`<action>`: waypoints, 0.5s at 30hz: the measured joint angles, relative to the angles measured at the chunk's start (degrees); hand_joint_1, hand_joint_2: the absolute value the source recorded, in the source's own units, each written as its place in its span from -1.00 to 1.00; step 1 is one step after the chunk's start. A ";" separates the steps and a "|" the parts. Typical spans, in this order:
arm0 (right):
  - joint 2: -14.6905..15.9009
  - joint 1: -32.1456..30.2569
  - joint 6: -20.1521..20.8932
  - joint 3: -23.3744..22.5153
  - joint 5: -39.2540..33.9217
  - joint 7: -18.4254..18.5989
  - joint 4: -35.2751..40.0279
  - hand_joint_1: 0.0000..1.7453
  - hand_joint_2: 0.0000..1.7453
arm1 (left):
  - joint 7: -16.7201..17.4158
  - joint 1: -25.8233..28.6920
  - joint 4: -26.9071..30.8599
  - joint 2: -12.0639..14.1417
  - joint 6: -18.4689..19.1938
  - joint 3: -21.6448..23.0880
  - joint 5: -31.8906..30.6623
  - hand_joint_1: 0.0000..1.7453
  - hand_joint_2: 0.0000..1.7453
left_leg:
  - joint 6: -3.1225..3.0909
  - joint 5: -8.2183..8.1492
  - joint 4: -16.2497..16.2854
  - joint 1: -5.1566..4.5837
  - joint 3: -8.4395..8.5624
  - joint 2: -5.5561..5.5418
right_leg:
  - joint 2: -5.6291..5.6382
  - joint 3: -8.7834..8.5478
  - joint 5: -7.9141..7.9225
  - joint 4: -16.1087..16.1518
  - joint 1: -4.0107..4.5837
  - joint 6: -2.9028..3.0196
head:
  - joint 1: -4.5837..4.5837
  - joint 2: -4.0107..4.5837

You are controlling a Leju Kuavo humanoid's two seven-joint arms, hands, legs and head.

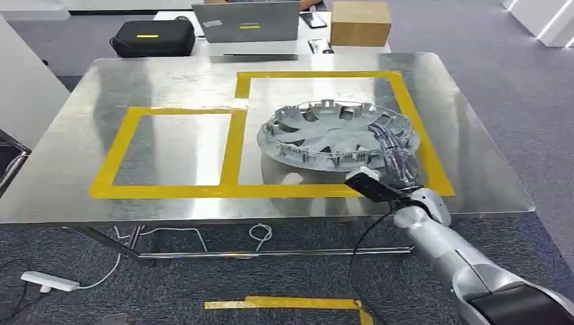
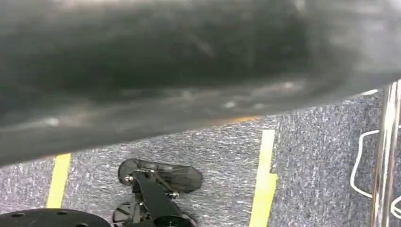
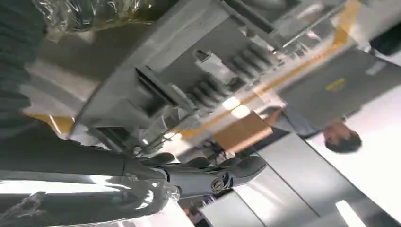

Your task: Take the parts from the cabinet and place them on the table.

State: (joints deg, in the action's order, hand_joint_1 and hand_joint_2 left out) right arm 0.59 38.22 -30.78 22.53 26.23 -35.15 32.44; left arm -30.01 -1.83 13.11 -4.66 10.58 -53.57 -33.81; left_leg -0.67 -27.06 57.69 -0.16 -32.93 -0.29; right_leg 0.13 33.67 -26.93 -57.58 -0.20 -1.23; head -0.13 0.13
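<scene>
A silver wheel cover [image 1: 332, 134] lies inside the right yellow-taped rectangle on the steel table [image 1: 169, 81], its near side a little raised above a shadow. My right hand [image 1: 399, 159] reaches in from the lower right and grips the cover's near right rim, fingers laid over its edge. In the right wrist view the cover's ribbed underside [image 3: 189, 75] is close above my dark fingers [image 3: 213, 176], which curl along its rim.
A second yellow-taped rectangle [image 1: 172, 149] lies to the left of the cover. Beyond the table stand a black case [image 1: 152, 37], a laptop [image 1: 247, 22] and a cardboard box [image 1: 360, 22]. Cables and a power strip [image 1: 49, 281] lie on the carpet under the table's front edge.
</scene>
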 joint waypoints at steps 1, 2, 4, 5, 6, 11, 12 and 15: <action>0.02 0.01 0.15 0.00 -0.06 0.09 0.80 -1.00 1.00 | 0.11 -0.17 0.00 -0.02 0.02 0.00 -0.24 -1.00 -1.00 | 0.00 0.00 0.00 0.00 0.00 0.00 | 0.00 0.00 0.00 0.00 0.00 0.00 | -0.02 0.00; 0.02 0.12 1.08 0.00 -0.11 0.71 1.52 -1.00 1.00 | 0.28 -0.34 0.00 -0.07 0.04 0.02 -0.48 -1.00 -1.00 | 0.00 0.00 0.00 0.00 0.00 0.00 | 0.00 0.00 0.00 0.00 0.00 0.00 | 0.00 0.00; 0.02 1.17 6.75 0.29 -0.11 3.88 2.34 -1.00 1.00 | 0.52 -0.75 -0.02 -0.18 0.26 0.13 -0.81 -1.00 -1.00 | 0.00 0.00 0.00 0.00 0.00 0.01 | 0.05 0.00 0.00 0.00 0.00 0.00 | 0.00 0.00; 0.02 1.93 10.56 0.61 -0.57 5.17 2.44 -1.00 1.00 | 0.57 -0.99 -0.02 -0.20 0.39 0.17 -1.01 -1.00 -1.00 | 0.00 0.00 0.00 0.00 0.00 0.01 | 0.05 0.01 0.00 0.00 0.00 0.00 | 0.00 0.00; 0.02 2.52 12.82 0.76 -0.87 5.77 2.45 -1.00 1.00 | 0.59 -1.21 -0.02 -0.28 0.46 0.22 -1.03 -1.00 -1.00 | 0.00 0.00 0.00 0.00 0.00 0.01 | 0.04 0.01 0.00 0.00 0.00 0.00 | 0.00 0.00; -0.31 3.44 10.65 1.07 -3.28 4.35 4.14 -1.00 1.00 | 0.59 -1.60 -0.02 -0.59 0.74 0.24 -1.05 -1.00 -1.00 | -0.01 0.04 0.00 0.00 0.00 -0.03 | -0.06 0.00 0.01 -0.01 0.00 0.00 | 0.00 0.00; -0.33 3.49 10.32 1.07 -3.58 4.48 4.89 -1.00 1.00 | 0.59 -1.65 0.00 -0.68 0.72 0.24 -1.07 -1.00 -1.00 | -0.01 0.04 0.00 0.00 0.00 -0.02 | -0.03 0.00 0.01 -0.01 0.00 0.00 | -0.02 0.00; -0.31 3.85 11.84 1.20 -2.30 5.74 6.58 -1.00 1.00 | 0.70 -2.02 -0.02 -0.81 0.72 0.26 -1.11 -1.00 -1.00 | -0.01 0.03 0.00 0.00 0.00 -0.01 | 0.02 0.01 0.00 -0.01 0.00 0.00 | 0.00 0.00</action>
State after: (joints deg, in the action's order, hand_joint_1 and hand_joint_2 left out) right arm 0.28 42.07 -18.94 23.73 23.93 -29.40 39.01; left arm -29.31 -3.85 13.09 -5.46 11.30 -53.31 -34.93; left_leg -0.68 -27.03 57.69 -0.16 -32.93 -0.29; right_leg 0.15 33.68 -26.92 -57.60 -0.20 -1.22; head -0.13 0.13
